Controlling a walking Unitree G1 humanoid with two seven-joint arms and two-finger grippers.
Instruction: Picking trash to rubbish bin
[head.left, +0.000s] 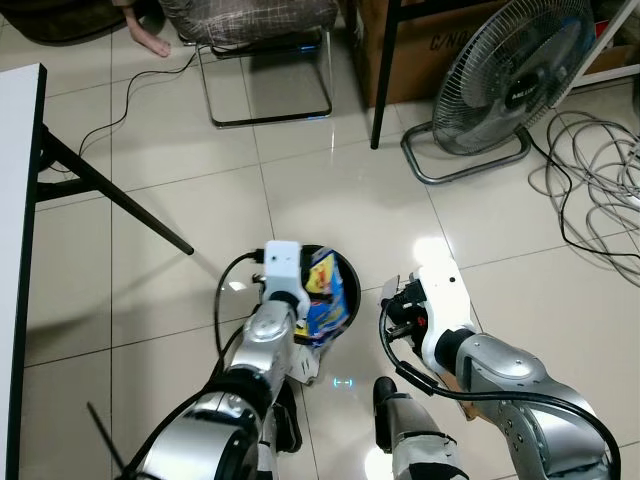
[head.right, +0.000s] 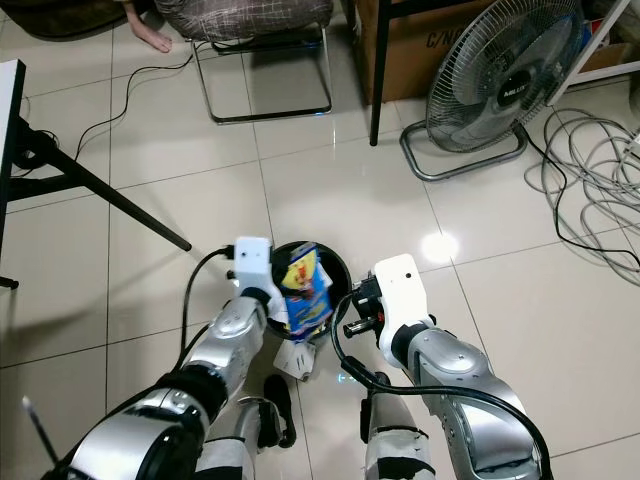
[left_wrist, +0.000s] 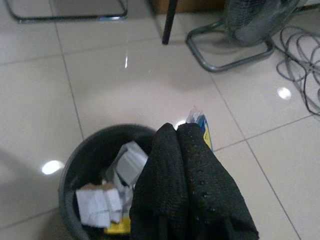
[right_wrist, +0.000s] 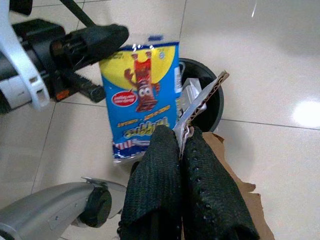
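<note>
A blue and yellow snack bag (head.left: 322, 293) hangs upright over the black rubbish bin (head.left: 352, 290). My left gripper (left_wrist: 176, 129) is shut on the bag's top edge, and its black fingers (right_wrist: 100, 37) pinch the bag (right_wrist: 142, 100) at an upper corner. The bin (left_wrist: 75, 165) holds crumpled white paper and a yellow scrap. Just right of the bin, my right gripper (right_wrist: 180, 132) is shut on a torn piece of brown cardboard (right_wrist: 235, 200), whose corrugated edge (right_wrist: 202, 102) sticks out toward the bin (right_wrist: 217, 95).
A standing fan (head.left: 510, 80) and a tangle of grey cables (head.left: 600, 180) lie to the far right. A chair with a metal frame (head.left: 265, 90) and a cardboard box (head.left: 420, 50) stand ahead. A white table (head.left: 15, 250) with a black slanted leg (head.left: 120, 200) is at the left. A person's foot (head.left: 150, 40) rests beside the chair.
</note>
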